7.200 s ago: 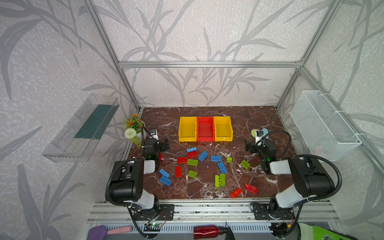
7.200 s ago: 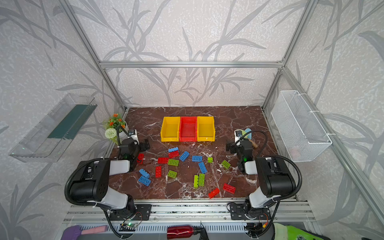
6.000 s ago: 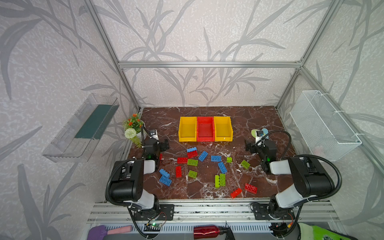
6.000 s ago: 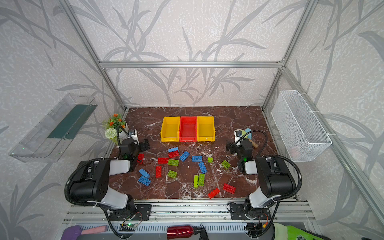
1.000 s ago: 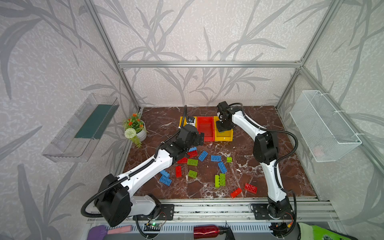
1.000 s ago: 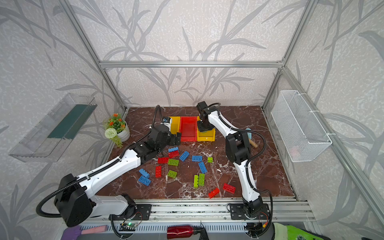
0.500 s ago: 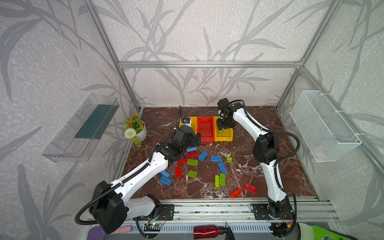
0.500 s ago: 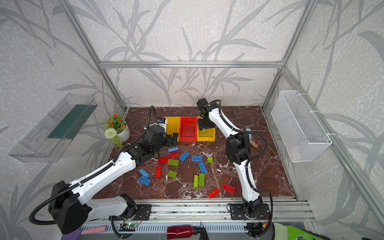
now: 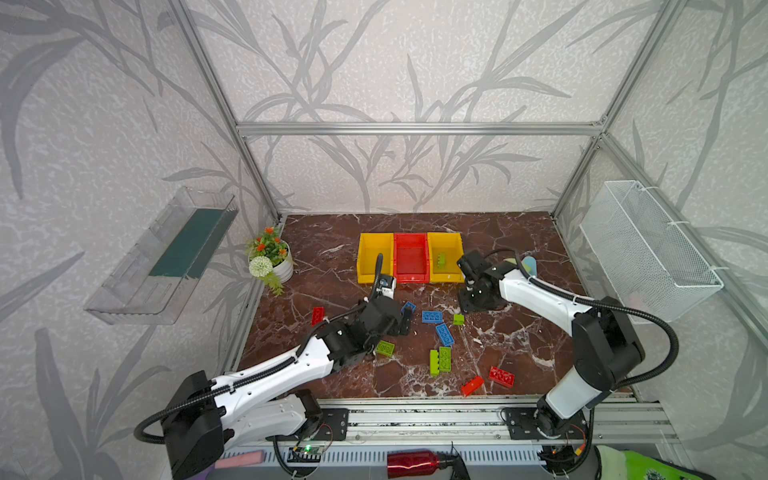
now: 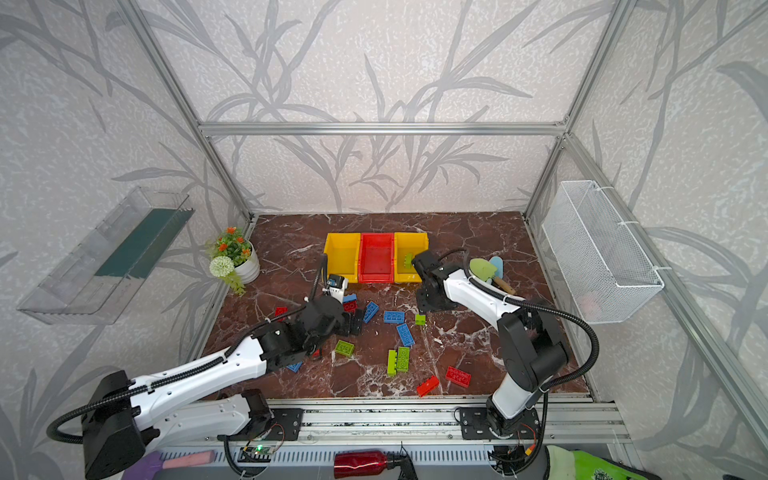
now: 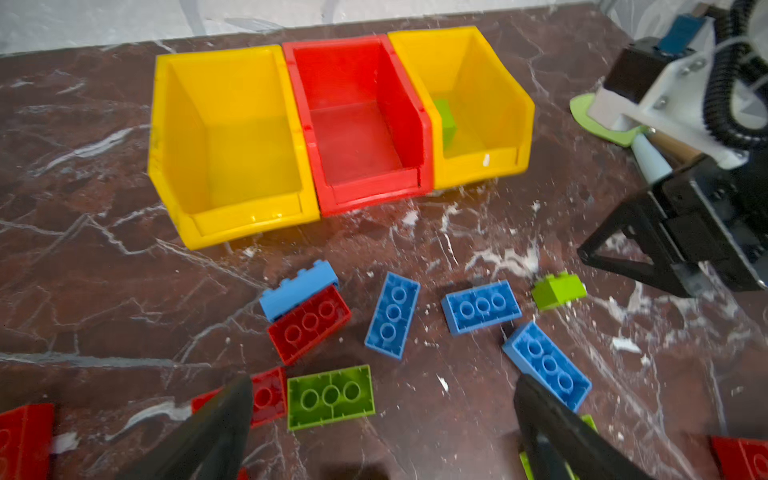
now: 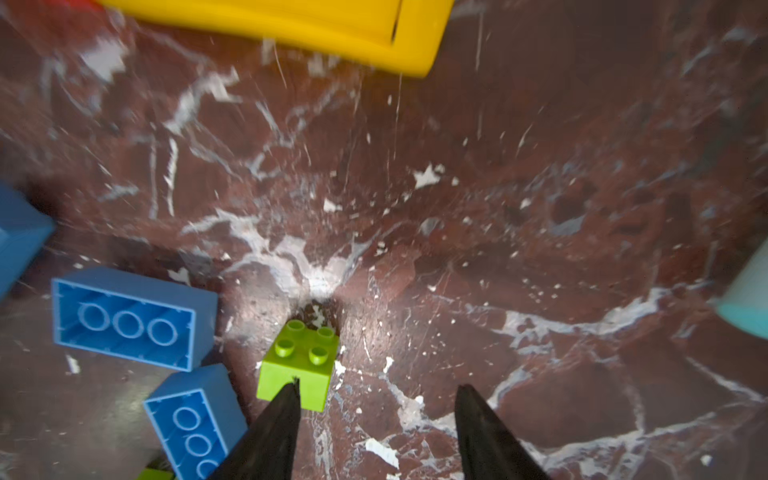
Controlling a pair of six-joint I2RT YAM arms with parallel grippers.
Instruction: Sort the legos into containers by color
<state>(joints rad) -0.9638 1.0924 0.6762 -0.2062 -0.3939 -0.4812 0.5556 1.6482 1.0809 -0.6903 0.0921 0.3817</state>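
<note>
Lying scattered at lower centre in both top views: legos [image 9: 444,334]. Over them the left gripper [image 11: 382,386] hovers, jaws wide, empty. The right gripper [image 12: 378,386], jaws parted, empty, is near a green cube [image 12: 299,365]. Farther, at frame centre: three bins [image 9: 375,253], the frame-right one holding a green lego [image 9: 441,260].

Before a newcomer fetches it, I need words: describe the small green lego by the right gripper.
On the table, find the right-hand yellow bin in the back row. In front of it, by the right gripper, sits the small green lego: short, square, studs up; its blue neighbours are oblong and upside down.
</note>
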